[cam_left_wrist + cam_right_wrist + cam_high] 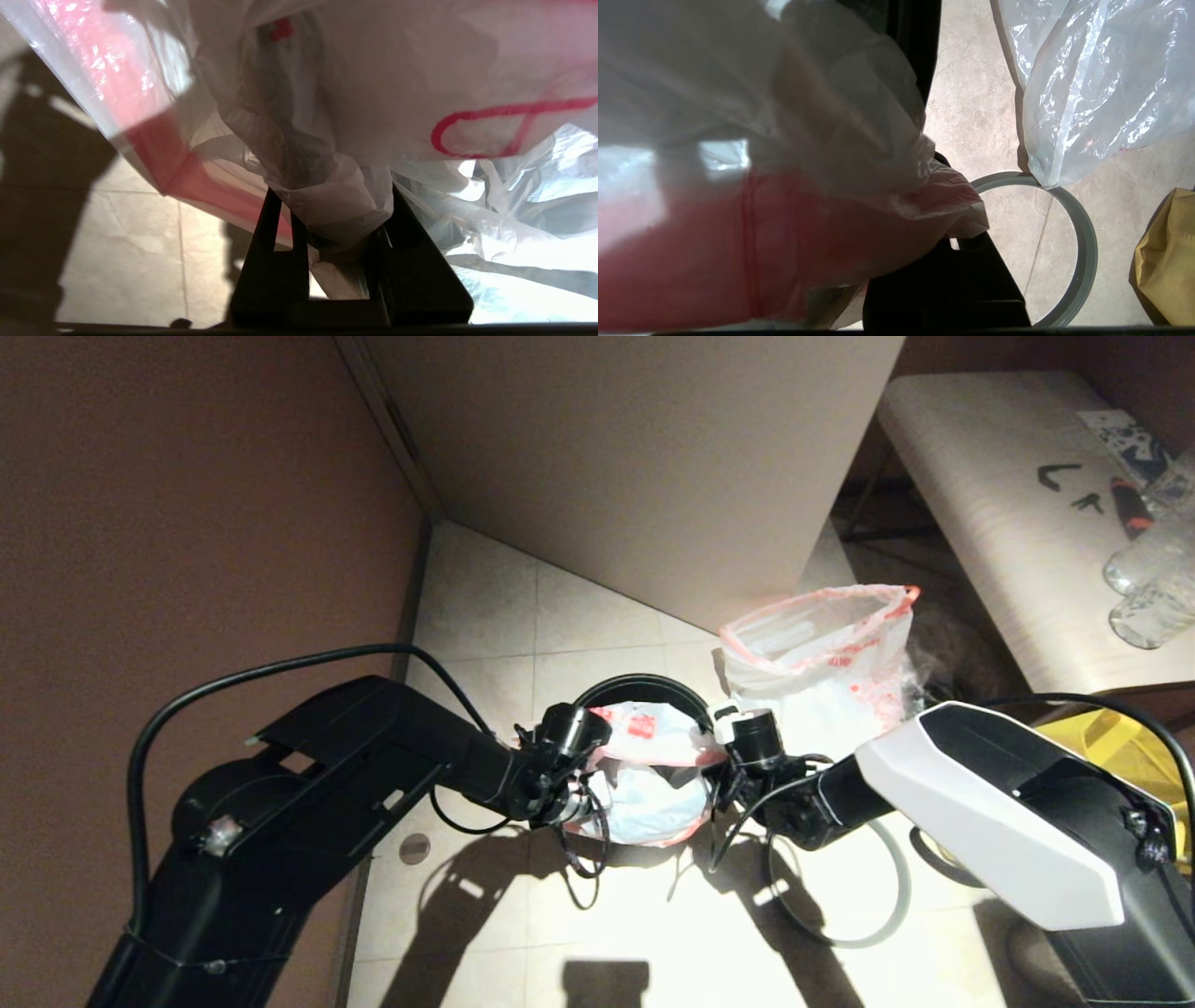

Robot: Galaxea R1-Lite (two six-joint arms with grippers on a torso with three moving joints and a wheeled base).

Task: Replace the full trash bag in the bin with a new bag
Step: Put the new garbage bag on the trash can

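Note:
The new bag (644, 793), slack white film with a red-orange hem, hangs over the mouth of the round dark bin (644, 683), stretched between both grippers. My left gripper (577, 775) is at the bag's left edge. In the left wrist view its jaws (334, 196) are shut on a bunched fold of the film (327, 205). My right gripper (724, 770) is at the bag's right edge, shut on the hem; there the film (938, 200) covers most of its fingers (971, 261). The full trash bag (822, 663) stands upright on the floor right of the bin, mouth open.
The thin grey hoop (901, 887) lies flat on the tiles under my right arm and touches the full bag's base (1045, 177). A yellow tote (1111, 737) sits at the far right. A low table (990, 504) with clear bottles (1148, 579) stands behind it. Walls close in left and behind.

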